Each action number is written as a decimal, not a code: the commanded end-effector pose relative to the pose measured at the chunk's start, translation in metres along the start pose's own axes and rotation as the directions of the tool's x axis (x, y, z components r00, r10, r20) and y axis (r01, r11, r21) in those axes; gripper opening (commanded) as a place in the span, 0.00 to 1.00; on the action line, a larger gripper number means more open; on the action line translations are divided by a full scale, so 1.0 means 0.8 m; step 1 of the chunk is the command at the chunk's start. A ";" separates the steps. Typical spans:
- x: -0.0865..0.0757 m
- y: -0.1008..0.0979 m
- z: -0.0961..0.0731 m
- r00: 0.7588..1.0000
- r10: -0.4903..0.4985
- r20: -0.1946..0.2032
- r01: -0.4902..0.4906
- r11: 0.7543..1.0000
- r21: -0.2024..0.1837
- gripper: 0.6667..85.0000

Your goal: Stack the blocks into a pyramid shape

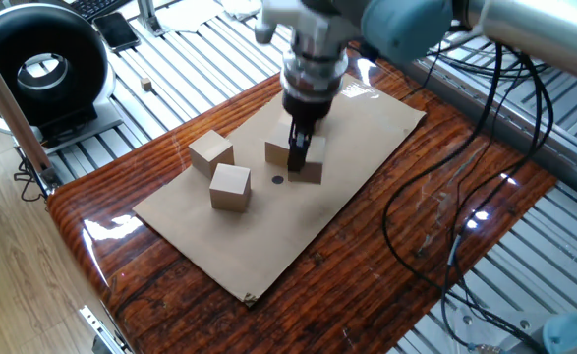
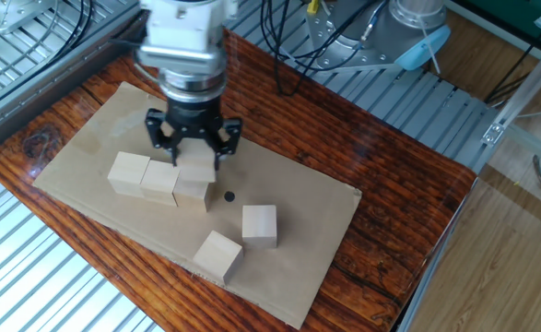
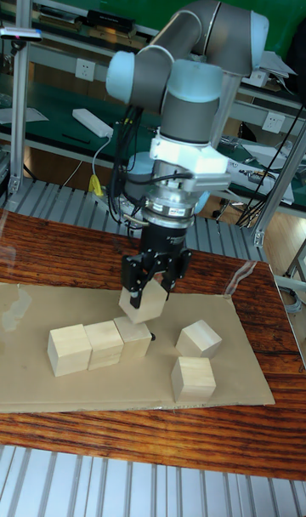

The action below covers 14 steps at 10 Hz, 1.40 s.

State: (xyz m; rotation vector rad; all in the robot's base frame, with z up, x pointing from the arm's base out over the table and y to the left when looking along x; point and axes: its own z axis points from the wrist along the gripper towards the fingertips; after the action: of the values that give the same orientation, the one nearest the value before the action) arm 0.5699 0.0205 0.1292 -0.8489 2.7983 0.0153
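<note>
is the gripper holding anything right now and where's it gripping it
Yes. The gripper is shut on one wooden block, its fingers clamping the block's upper part on two opposite sides, carried in the air above the row of three blocks.

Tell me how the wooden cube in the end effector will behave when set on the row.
The held cube looks rigid, so the end effector likely won't crush it. Flat faces suggest no rolling on the three-cube row. It looks slightly tilted in the tall view, so it may land unevenly.
</note>
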 end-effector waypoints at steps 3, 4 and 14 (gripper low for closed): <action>-0.019 -0.027 0.011 0.987 0.157 0.042 -0.156 0.987 -0.035 0.00; -0.020 -0.034 0.013 0.984 0.173 0.047 -0.171 0.985 -0.034 0.00; 0.004 -0.047 0.033 0.992 0.127 -0.020 -0.128 0.991 -0.037 0.00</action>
State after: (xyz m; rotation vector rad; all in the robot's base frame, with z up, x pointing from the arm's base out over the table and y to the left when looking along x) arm 0.5974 -0.0132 0.1064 -0.6755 2.8579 0.0477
